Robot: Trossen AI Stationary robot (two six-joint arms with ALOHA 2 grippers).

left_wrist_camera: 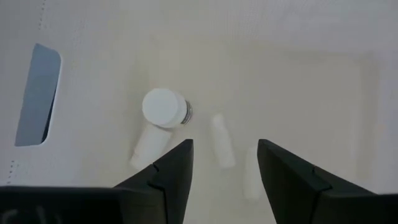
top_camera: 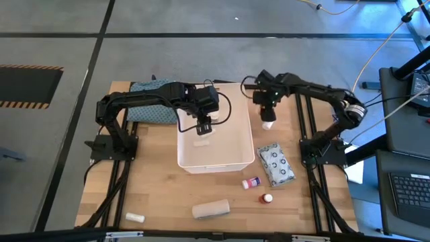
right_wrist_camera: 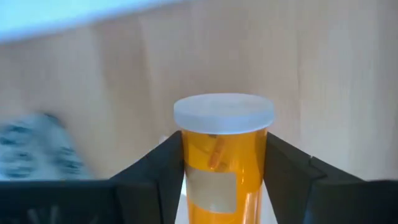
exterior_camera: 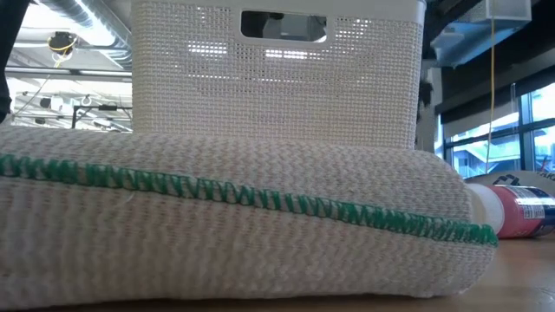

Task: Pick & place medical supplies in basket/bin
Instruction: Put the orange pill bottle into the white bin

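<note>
Grey floor surrounds my wooden table (top_camera: 154, 202). From above, I see the left gripper (top_camera: 203, 128) spread over the white bin (top_camera: 215, 158); the right gripper (top_camera: 267, 115) hangs just right of it. At table height, a beige roll (exterior_camera: 234, 221) fills the foreground. My left wrist shows white tubes (left_wrist_camera: 221, 140) inside the bin. My right wrist shows fingers pinching an orange pill bottle (right_wrist_camera: 222, 155).

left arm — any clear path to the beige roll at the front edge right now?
Probably yes. The left gripper hangs open and empty over the white bin; the beige roll lies alone on bare table well in front of the bin, nothing on it. The right gripper, clamped on an orange bottle, is well clear.
</note>
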